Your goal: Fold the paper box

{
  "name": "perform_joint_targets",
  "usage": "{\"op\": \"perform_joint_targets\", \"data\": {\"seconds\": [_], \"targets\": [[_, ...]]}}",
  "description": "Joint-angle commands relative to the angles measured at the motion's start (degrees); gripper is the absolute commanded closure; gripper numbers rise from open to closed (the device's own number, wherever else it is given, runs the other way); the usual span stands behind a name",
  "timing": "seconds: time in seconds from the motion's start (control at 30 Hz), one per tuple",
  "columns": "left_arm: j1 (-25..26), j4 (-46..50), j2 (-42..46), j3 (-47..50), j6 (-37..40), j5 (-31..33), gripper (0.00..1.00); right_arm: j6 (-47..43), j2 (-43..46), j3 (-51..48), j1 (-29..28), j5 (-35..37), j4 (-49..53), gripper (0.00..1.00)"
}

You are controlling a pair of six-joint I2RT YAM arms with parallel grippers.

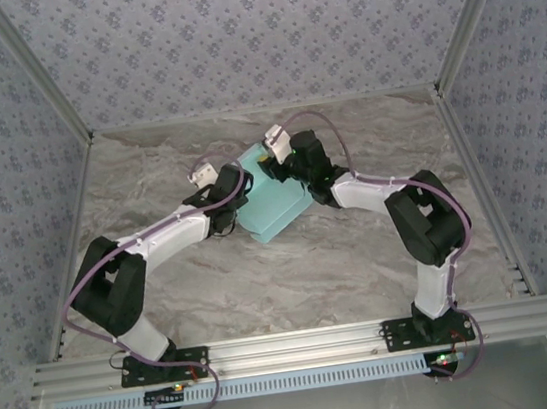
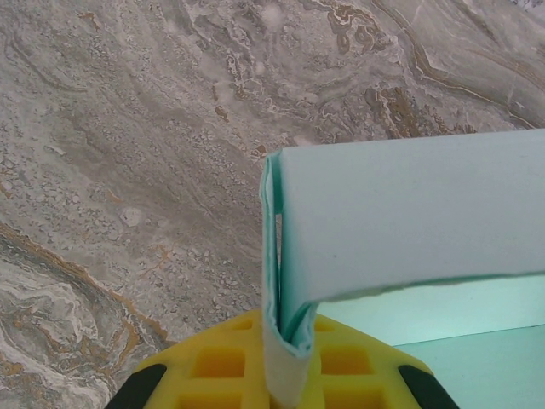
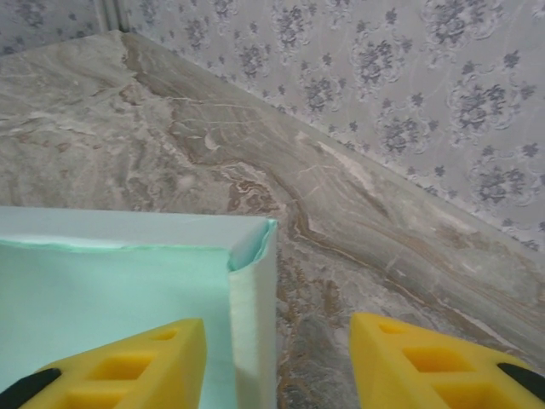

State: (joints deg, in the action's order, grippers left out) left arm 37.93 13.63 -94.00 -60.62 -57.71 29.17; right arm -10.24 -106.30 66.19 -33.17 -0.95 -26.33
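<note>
- Paper box (image 1: 272, 205): pale aqua card, partly erected, lying on the marble counter (image 1: 362, 263) about midway back, between the two wrists.
- Left pincer (image 2: 285, 375): clamped on an upright panel at the box's left-hand corner. Doubled card is pinched flat between the yellow pads.
- Right pincer (image 3: 279, 336): jaws apart, straddling the upright wall at the opposite corner. One finger is over the box interior, the other over bare counter. No contact visible.
- Corner tab (image 3: 251, 243) at that corner looks tucked inward, its top edge slightly ragged.
- Step in hand (judgement): creasing or pinching the right-hand wall while the left pincer anchors the box.
- To do it well (judgement):
  - Hold the left clamp firm as the anchor.
  - Centre the wall between the right fingers before closing.
  - Close gently and square to the fold line, so the thin card creases rather than buckles.
  - Avoid sideways pull, which could drag the box from the left hold or tear the tab.
</note>
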Motion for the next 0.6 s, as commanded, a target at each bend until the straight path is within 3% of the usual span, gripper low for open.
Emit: {"op": "perform_joint_targets", "data": {"seconds": [0.0,0.4,0.57], "targets": [[0.10,1.15,-0.22,-1.87,-0.38,0.19,1.00,-2.88,-2.37,4.29,-1.55,7.86,0.27,0.57],[0.05,0.78,-0.40,-1.79,-0.56,-0.08,1.00,-4.49,-7.98,9.31,-3.10,14.25,0.40,0.67],[0.10,0.85,-0.31,-1.87,-0.56,-0.01,1.00,-7.36,-9.76,10.35,-4.52,21.85,0.50,0.70]]}}
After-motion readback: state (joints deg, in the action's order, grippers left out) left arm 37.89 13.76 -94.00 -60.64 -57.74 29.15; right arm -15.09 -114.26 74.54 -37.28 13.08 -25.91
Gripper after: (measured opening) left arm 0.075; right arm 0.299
